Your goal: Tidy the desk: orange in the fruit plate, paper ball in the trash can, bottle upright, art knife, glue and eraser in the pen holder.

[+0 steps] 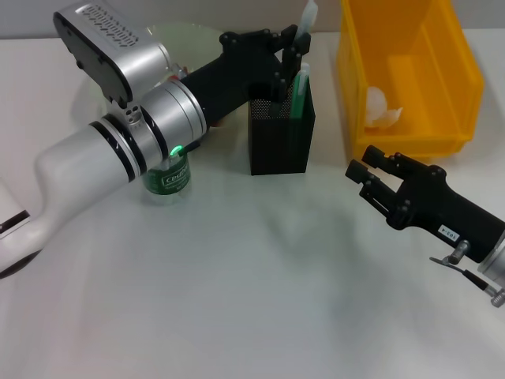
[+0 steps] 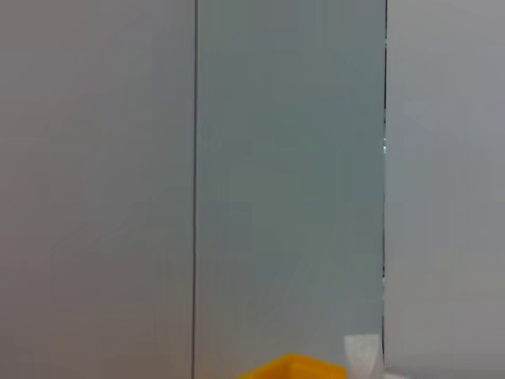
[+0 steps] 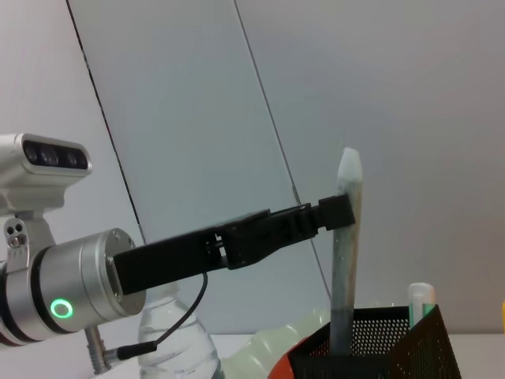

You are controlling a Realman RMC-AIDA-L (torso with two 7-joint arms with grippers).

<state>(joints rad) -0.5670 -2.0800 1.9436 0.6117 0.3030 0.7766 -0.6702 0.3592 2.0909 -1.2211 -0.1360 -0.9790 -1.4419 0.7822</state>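
Note:
My left gripper (image 1: 296, 47) reaches across to the black mesh pen holder (image 1: 282, 130) and is shut on a long pale stick with a tapered tip (image 1: 306, 20). Whether it is the glue or the art knife, I cannot tell. In the right wrist view the stick (image 3: 344, 260) stands upright with its lower end inside the pen holder (image 3: 379, 347). A green item with a white cap (image 1: 299, 93) stands in the holder too. The paper ball (image 1: 379, 106) lies in the yellow trash can (image 1: 410, 134). The bottle (image 1: 168, 180) stands upright. A sliver of orange (image 3: 278, 365) shows on the fruit plate (image 1: 185, 35). The eraser is out of view.
My right gripper (image 1: 364, 180) hovers open and holding nothing over the table, in front of the trash can. My left forearm (image 1: 118, 150) crosses in front of the bottle and hides part of the fruit plate. The left wrist view shows mostly wall and the trash can's rim (image 2: 296, 367).

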